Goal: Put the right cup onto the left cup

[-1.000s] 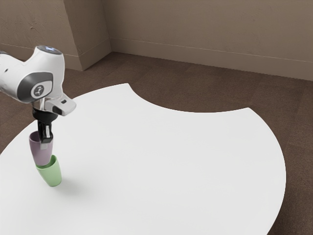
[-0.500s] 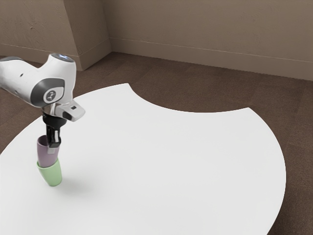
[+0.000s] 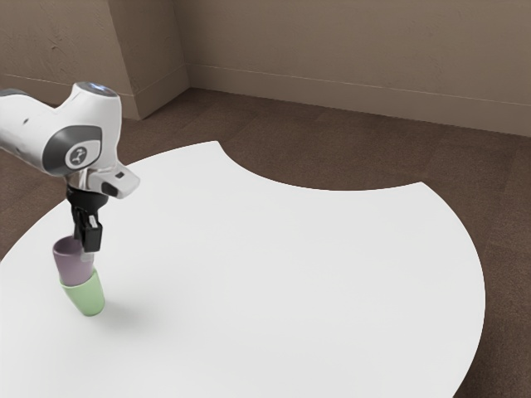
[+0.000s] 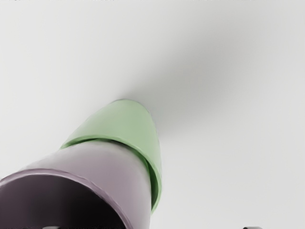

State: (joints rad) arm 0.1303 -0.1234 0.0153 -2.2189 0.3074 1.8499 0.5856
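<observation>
Purple cup (image 3: pixel 74 267) btm – hidden

- Before you, a mauve cup (image 4: pixel 109 160) and green cup (image 4: pixel 126 119) show smooth, softly glossy, plastic-like walls.
- Your white tabletop (image 3: pixel 290 265) lies smooth and matt.
- Your robot arm (image 3: pixel 98 108) wears glossy white casing.
- Beyond you, the brown floor (image 3: pixel 332 157) looks rough, carpet-like.

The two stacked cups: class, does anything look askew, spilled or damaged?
The purple cup looks slightly askew in the green cup: in the wrist view, a gap shows along part of the green rim. No spill or damage shows.
</observation>
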